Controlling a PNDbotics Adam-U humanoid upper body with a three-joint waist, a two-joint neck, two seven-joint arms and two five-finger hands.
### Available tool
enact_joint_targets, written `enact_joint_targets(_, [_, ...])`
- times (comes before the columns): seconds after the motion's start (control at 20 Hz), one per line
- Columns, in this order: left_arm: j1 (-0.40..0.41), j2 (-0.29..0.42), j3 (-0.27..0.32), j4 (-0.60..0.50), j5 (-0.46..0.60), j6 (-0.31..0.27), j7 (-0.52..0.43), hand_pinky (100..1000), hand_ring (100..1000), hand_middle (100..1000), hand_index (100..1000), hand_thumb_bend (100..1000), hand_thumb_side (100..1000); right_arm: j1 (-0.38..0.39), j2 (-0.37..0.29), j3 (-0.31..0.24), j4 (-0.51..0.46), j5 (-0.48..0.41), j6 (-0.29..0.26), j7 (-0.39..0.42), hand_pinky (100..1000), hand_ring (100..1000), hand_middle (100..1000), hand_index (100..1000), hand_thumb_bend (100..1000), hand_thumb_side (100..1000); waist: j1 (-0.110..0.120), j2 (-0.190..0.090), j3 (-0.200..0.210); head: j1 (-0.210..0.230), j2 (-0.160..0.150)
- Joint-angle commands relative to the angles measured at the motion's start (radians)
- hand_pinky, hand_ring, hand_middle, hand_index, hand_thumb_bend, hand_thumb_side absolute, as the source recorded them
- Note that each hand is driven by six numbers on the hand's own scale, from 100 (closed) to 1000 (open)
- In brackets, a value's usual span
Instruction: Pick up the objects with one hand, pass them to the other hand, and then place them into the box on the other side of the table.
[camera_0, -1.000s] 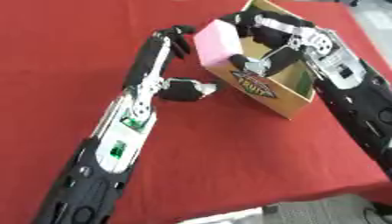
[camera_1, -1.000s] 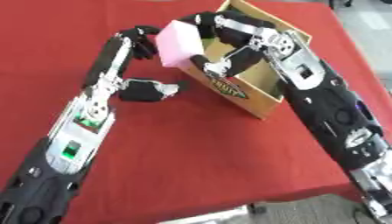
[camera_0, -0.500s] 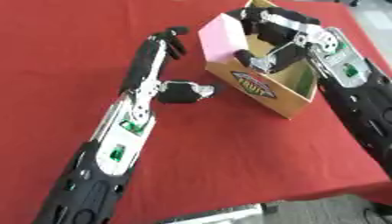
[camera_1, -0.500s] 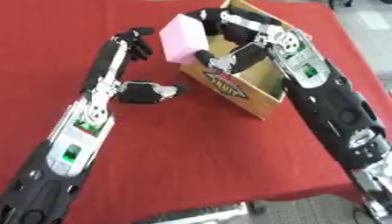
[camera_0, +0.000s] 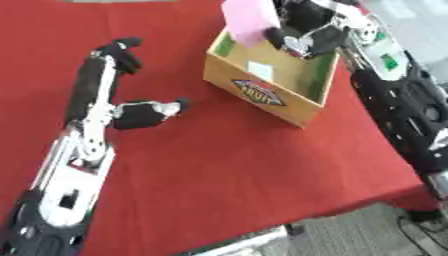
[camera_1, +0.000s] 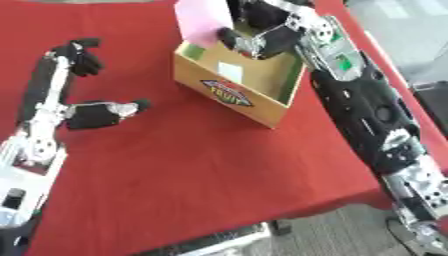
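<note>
A pink block (camera_0: 249, 22) hangs over the far left corner of the open cardboard box (camera_0: 262, 95), which stands at the right side of the red table. My right hand (camera_0: 302, 35) comes in from the upper right, and its fingers are curled round the block's right edge. A small pale piece (camera_0: 260, 70) lies on the box's floor. My left hand (camera_0: 118, 51) hovers above the cloth well to the left of the box, fingers relaxed and holding nothing. A black and silver part of the left arm (camera_0: 147, 113) juts toward the box.
The red cloth (camera_0: 227, 165) covers the whole table. Its front edge (camera_0: 350, 212) runs across the lower right, with grey floor beyond. My right arm (camera_1: 359, 100) stretches along the table's right side, past the box.
The camera has shifted. My right hand has carried the pink block a little up and further over the box. The left arm has moved a little.
</note>
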Motion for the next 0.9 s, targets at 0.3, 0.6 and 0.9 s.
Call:
enact_joint_targets(0.3, [0.028, 0.103, 0.047, -0.136, 0.041, 0.057, 0.003, 706, 618, 556, 844, 824, 263, 0.021, -0.077, -0.133, 0.02, -0.067, -0.056, 0.108, 781, 816, 367, 460, 100, 332, 0.02, -0.022, -0.014, -0.058, -0.01])
enact_joint_targets(0.6, [0.053, 0.132, 0.078, -0.171, 0.073, 0.09, 0.03, 705, 619, 559, 845, 821, 262, 0.052, -0.109, -0.204, 0.072, -0.042, -0.06, 0.064, 780, 810, 369, 463, 100, 331, 0.034, -0.013, -0.023, -0.067, -0.04])
enact_joint_targets(0.9, [0.063, 0.156, 0.104, -0.201, 0.082, 0.116, 0.046, 705, 621, 562, 846, 823, 261, 0.07, -0.131, -0.227, 0.135, 0.019, -0.096, 0.008, 777, 809, 371, 465, 100, 312, 0.043, -0.008, -0.021, -0.078, -0.092])
